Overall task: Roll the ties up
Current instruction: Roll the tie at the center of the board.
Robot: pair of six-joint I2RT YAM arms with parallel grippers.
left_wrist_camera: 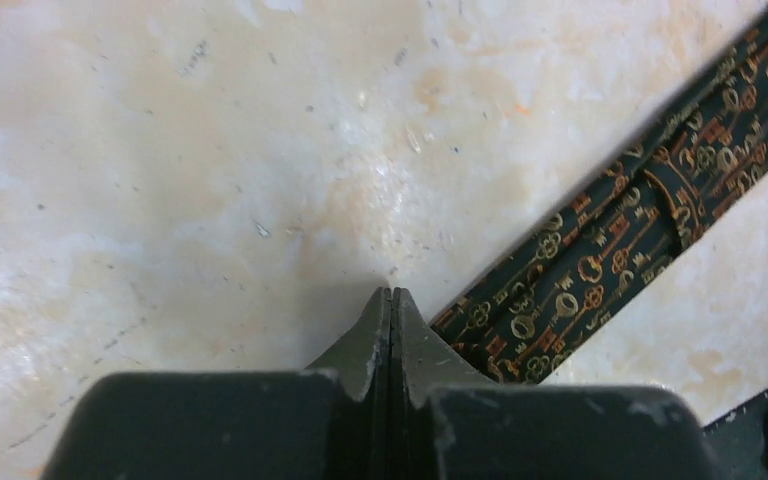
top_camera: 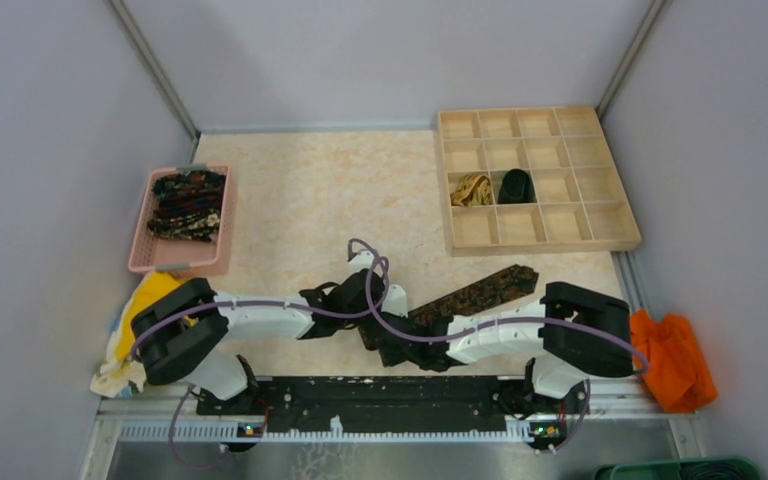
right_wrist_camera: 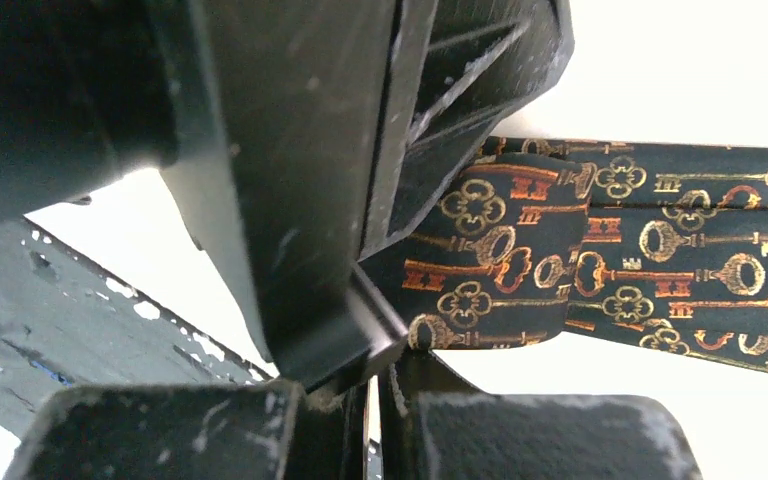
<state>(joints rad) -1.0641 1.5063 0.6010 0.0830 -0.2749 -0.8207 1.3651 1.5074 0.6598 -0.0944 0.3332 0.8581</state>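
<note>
At the near middle of the counter (top_camera: 310, 190), the key-patterned tie (top_camera: 480, 293) lies flat. Its long axis runs from a folded-over end beside both arms out to the far right. The left fingers (left_wrist_camera: 365, 340) are clenched on nothing, just left of that end. The right fingers (right_wrist_camera: 520, 435) are clenched at the fold; whether they nip cloth, I cannot tell.
</note>
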